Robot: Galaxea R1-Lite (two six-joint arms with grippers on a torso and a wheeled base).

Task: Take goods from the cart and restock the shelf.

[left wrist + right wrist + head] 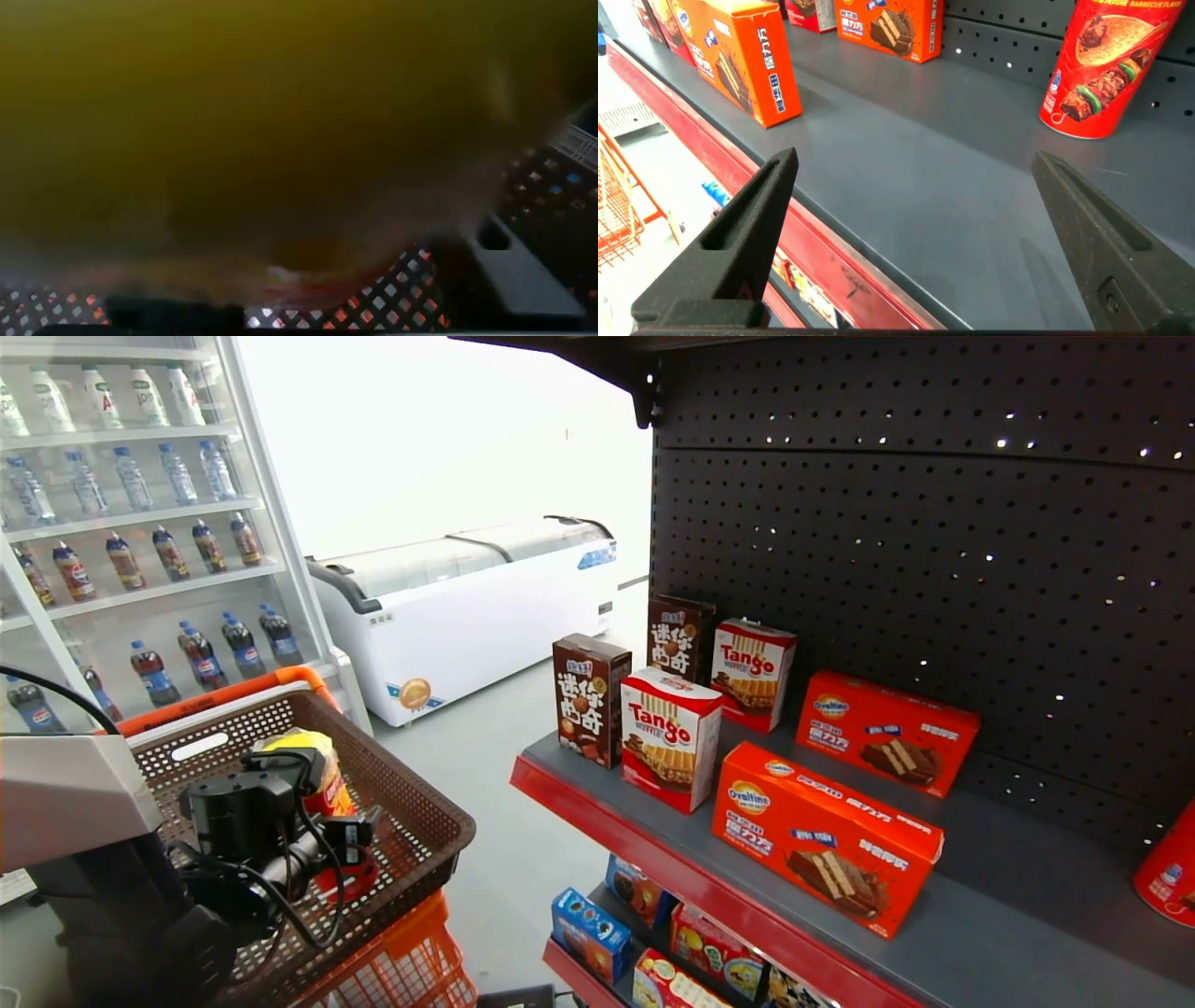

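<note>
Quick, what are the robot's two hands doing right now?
Left gripper: in the cart basket, against a yellow-and-red package; cannot tell if it grips.
Right gripper: open, empty, over the shelf.

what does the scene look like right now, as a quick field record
left pincer: down in the brown basket, at the yellow-and-red package
right pincer: open, empty, over a bare stretch of the shelf
shelf stock: wafer boxes, orange boxes, red canister
task state: package not yet on the shelf
</note>
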